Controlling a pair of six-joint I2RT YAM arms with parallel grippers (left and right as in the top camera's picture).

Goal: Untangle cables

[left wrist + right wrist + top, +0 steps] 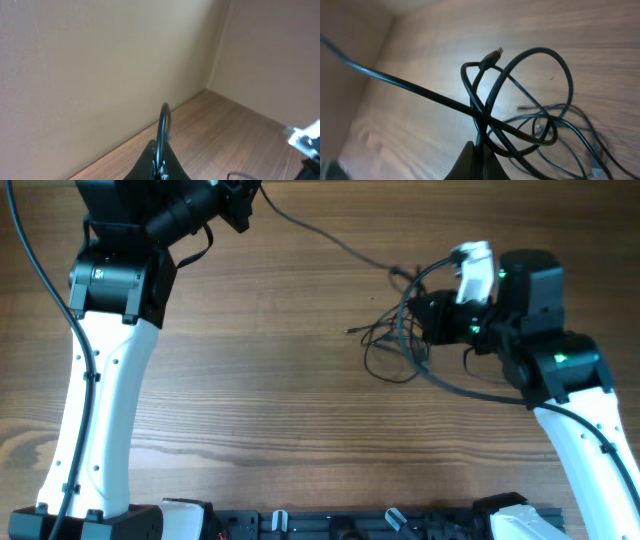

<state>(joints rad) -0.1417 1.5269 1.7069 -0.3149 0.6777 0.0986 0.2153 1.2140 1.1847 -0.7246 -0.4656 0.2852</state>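
as the left gripper (238, 204) pinches one line of the cables (482, 114), taut from the tangle mid-right on the table (250, 380), the right gripper (476, 152) clamps the knot. step: pulling apart. next likely needs a slow opposed pull, minding loops that cinch.

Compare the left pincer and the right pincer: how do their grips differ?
The left pincer grips one strand by the wall; the right pincer grips where several loops cross. The left pincer is away from the tangle, the right pincer beside it. Both are shut on cables.
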